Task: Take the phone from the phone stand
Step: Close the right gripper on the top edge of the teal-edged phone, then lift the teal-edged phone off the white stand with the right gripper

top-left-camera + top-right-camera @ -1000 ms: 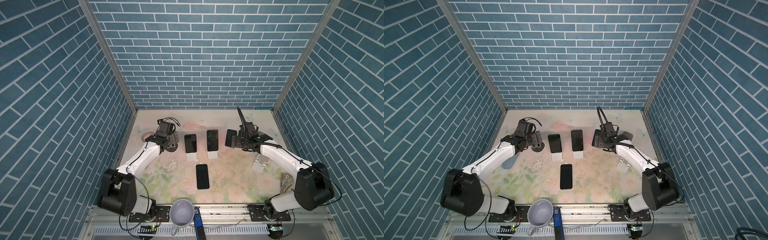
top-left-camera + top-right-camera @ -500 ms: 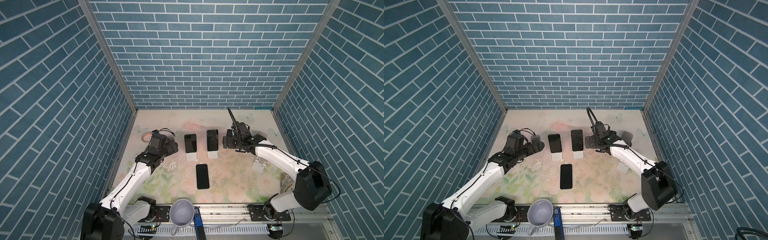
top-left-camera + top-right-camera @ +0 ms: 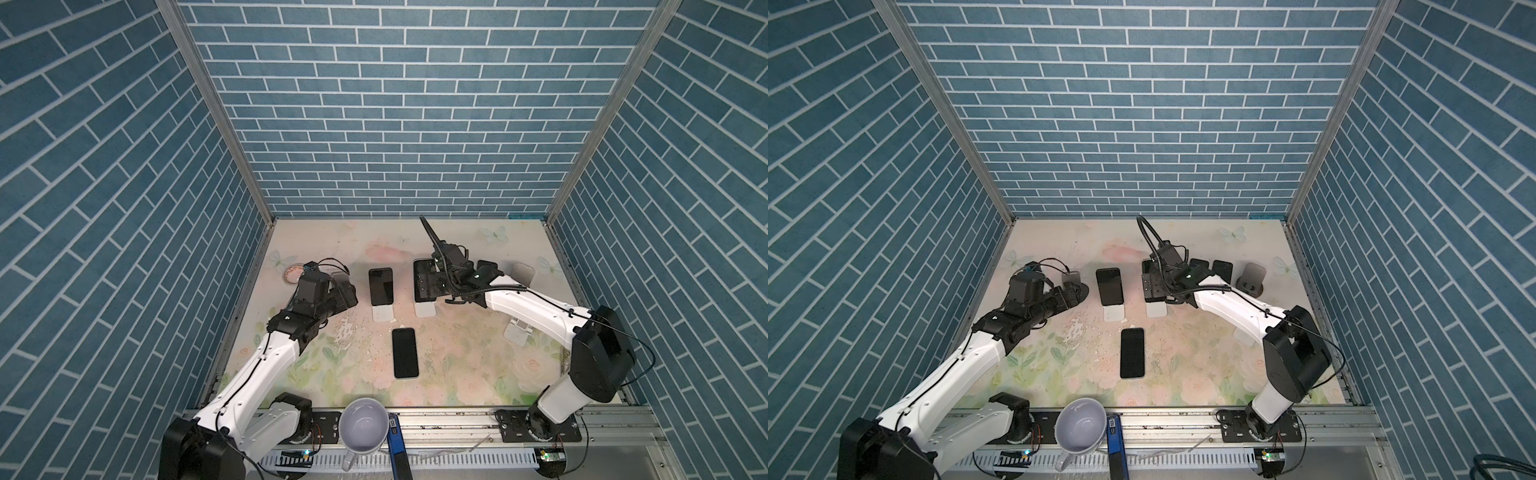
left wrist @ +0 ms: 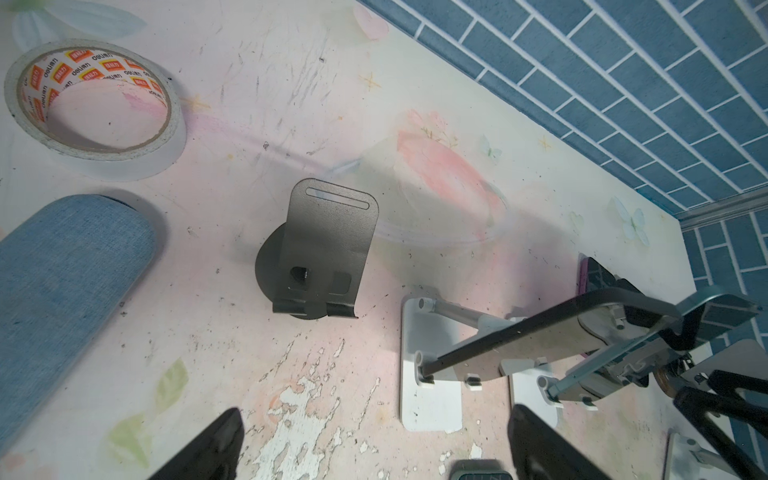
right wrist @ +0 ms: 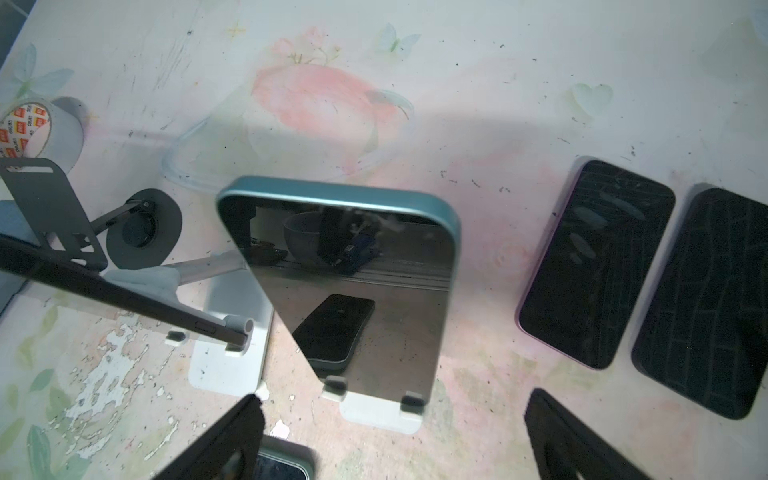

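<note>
Claws stood wide: right gripper [image 5: 392,399] hovered before the teal phone [image 5: 357,266] on its white stand [image 5: 380,417], gripping nothing; left gripper [image 4: 374,411] likewise empty.

Clear along back edge of table [image 3: 457,374]. Barred mid-table by dark phone [image 3: 381,286] and teal phone [image 5: 353,282] on white stands [image 3: 382,313], narrow between them. Blocked toward front edge by flat phone [image 3: 404,352].

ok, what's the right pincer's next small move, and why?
Probably lower the right pincer astride the teal-edged phone, then close. Its jaws stand open, holding nothing, and that phone leans on its white stand just ahead of it.
</note>
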Robot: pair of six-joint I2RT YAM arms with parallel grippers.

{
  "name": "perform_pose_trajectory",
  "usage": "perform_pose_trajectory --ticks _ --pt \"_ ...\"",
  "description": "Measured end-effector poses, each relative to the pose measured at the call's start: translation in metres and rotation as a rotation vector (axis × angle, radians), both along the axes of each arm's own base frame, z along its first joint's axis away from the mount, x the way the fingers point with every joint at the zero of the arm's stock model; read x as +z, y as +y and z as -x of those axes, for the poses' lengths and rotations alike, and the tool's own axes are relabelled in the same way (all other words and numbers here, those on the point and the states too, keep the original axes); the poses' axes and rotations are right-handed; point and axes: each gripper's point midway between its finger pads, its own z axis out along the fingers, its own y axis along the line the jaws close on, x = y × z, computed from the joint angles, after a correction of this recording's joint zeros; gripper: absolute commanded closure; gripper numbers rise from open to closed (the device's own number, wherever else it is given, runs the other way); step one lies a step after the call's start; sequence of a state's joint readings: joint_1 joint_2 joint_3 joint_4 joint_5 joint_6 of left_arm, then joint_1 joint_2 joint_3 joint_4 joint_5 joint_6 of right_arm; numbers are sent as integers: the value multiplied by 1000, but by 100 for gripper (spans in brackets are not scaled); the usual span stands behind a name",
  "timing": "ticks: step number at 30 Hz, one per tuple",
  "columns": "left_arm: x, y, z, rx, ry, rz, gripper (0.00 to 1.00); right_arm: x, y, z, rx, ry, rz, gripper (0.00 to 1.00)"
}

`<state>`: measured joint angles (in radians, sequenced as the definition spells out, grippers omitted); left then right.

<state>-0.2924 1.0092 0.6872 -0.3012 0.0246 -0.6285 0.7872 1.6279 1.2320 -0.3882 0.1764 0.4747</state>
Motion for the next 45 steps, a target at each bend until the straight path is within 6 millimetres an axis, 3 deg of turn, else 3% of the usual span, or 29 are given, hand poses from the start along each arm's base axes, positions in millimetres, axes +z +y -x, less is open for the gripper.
perform_pose_trajectory --ticks 6,20,31,38,42,45 --pt "0 0 1 -3 3 2 0 -6 14 -1 4 -39 20 1" --pt "-9 0 5 -6 30 -5 0 -8 18 -22 -86 -93 44 4" --pt "-10 0 5 -16 30 -17 0 -16 23 -31 -151 -71 41 15" --pt "-14 0 5 -20 40 -25 0 -25 21 -30 -182 -45 59 28" --pt "-16 0 5 -23 47 -30 0 -25 20 -30 -189 -44 59 41" --pt "-18 0 4 -26 51 -35 0 -25 20 -30 -189 -43 59 42"
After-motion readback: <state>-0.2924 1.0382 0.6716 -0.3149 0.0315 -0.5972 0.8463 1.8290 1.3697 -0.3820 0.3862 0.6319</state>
